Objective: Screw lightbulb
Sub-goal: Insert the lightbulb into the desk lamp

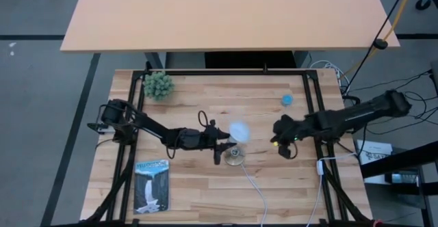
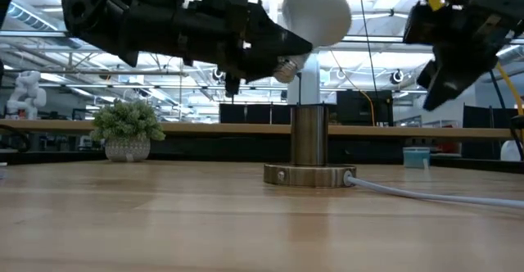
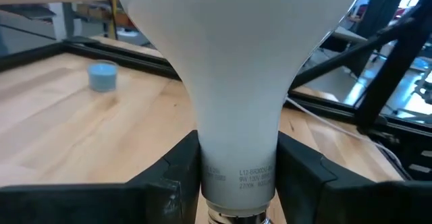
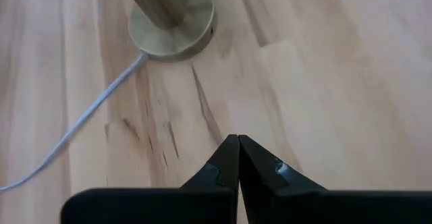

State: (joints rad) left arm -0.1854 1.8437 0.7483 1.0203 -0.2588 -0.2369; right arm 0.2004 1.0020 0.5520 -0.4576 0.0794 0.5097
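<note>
Above the socket (image 2: 309, 149), left hand (image 2: 274, 47) gripping tilted lightbulb (image 2: 315, 14), dome up

Printed marking found on the lightbulb (image 3: 236, 82). Small grey lettering runs in lines across its narrow white neck, just above the screw base. The first line appears to begin "L12"; the second appears to begin "9W". The remaining characters cannot be read with confidence. The book on the table also has title lettering on its cover.

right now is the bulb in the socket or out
Out: the left hand holds the bulb tilted in the air above the socket.
</note>
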